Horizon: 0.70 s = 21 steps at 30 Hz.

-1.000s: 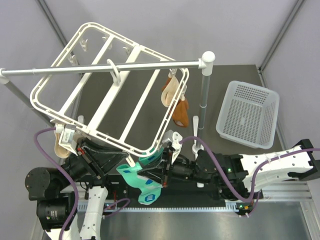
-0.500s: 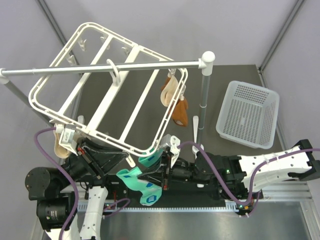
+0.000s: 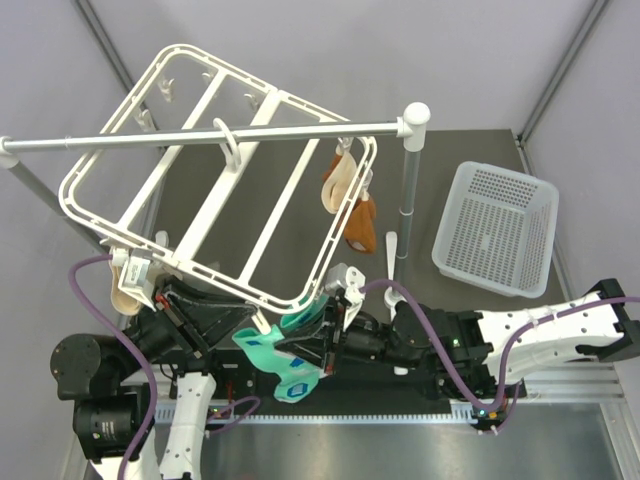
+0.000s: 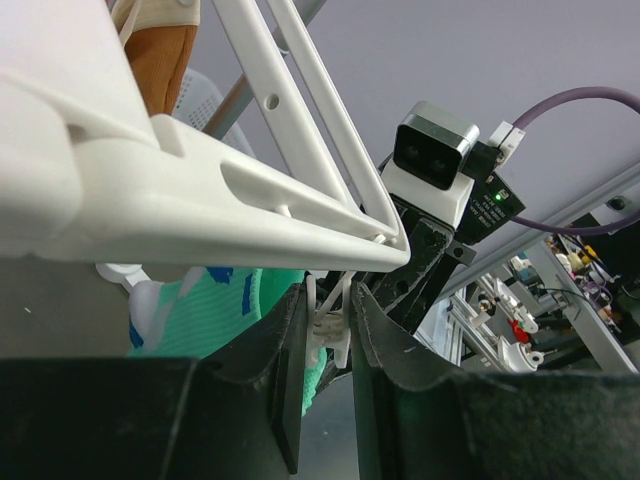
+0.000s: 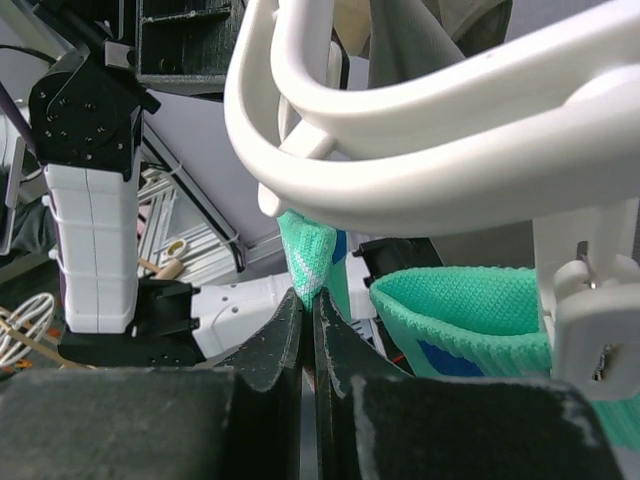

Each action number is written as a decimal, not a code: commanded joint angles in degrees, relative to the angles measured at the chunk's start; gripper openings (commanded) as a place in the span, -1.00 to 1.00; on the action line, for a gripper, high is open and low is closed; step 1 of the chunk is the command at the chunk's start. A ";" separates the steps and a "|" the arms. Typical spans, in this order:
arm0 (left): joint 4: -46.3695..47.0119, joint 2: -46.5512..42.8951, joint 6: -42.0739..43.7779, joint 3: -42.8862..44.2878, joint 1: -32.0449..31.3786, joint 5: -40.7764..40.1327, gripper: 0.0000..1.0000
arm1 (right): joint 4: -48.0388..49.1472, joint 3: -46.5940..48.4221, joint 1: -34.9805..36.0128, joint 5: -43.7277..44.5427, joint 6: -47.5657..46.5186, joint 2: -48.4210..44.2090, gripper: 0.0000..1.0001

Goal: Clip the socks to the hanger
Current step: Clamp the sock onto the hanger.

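The white hanger (image 3: 330,255) hangs tilted from the rail. My left gripper (image 3: 258,322) is under its near corner, shut on a small white clip (image 4: 332,322) that dangles from the frame (image 4: 200,200). My right gripper (image 3: 322,335) comes in from the right, shut on the edge of a teal sock (image 5: 312,255) held up just below the frame (image 5: 420,150). More teal fabric with blue and white patches (image 3: 285,375) hangs below the corner, and an open cuff (image 5: 470,310) shows beside another clip (image 5: 590,320). I cannot tell whether this is one sock or two.
An orange sock (image 3: 360,225) and a beige sock (image 3: 340,180) hang at the hanger's right edge; another beige sock (image 3: 122,290) hangs at its left corner. The grey rail (image 3: 200,137) rests on a grey post (image 3: 410,190). A white perforated basket (image 3: 497,228) stands at the right.
My right gripper dipped with the teal sock, then came back up under the hanger's near corner; the hanging fabric swung with it. The left gripper has stayed on the clip.
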 commanded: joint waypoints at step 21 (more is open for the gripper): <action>-0.12 0.13 -0.14 0.85 0.47 0.66 -1.00 | 6.13 5.31 -3.01 1.02 -1.22 0.85 -1.00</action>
